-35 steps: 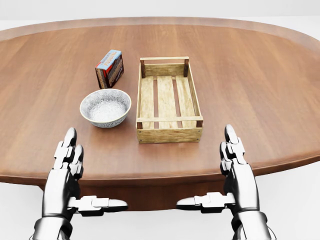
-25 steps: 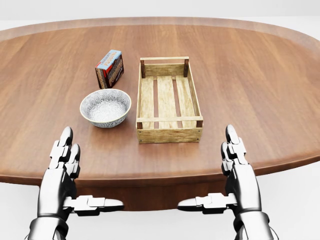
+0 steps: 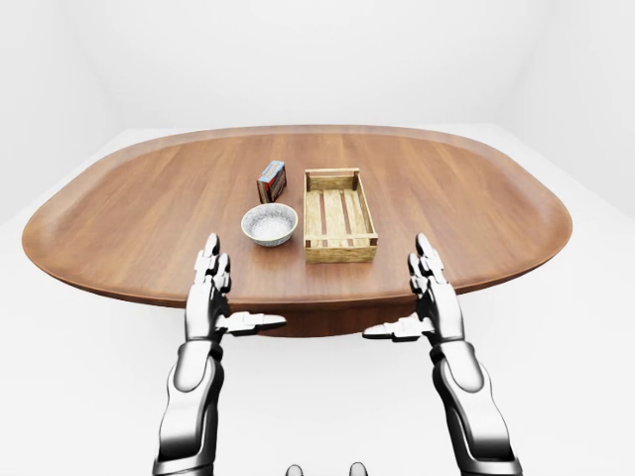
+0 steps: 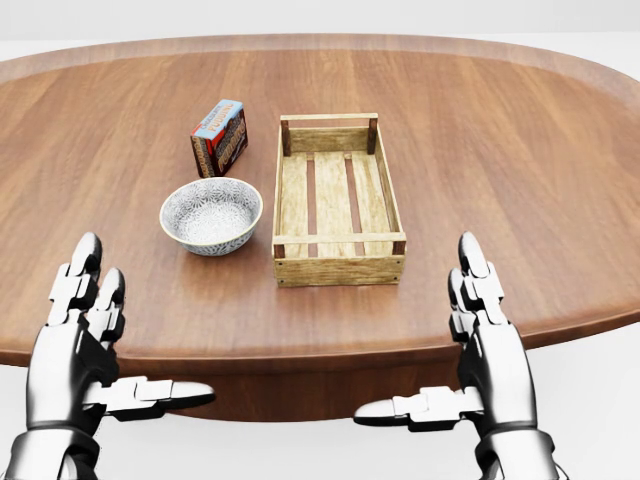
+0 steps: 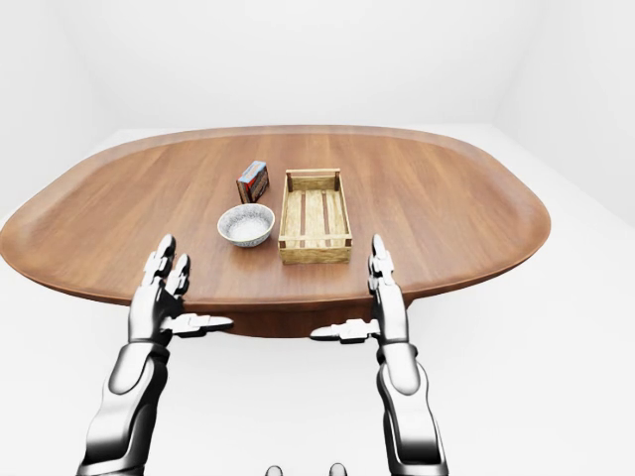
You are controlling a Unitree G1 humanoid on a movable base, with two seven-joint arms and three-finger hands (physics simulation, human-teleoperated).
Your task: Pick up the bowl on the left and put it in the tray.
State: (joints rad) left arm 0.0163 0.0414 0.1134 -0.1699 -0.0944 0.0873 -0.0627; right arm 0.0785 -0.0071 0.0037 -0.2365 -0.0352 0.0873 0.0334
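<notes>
A patterned white bowl stands upright on the oval wooden table, just left of the slatted wooden tray, which holds nothing. My left hand hovers open at the table's near edge, below and left of the bowl, fingers straight and thumb pointing right. Over the same edge, below and right of the tray, my right hand is open too, thumb pointing left. Neither hand touches anything.
A red and blue box stands on the table above the bowl, close to the tray's top left corner. The table edge runs just under both hands, with white floor all around it.
</notes>
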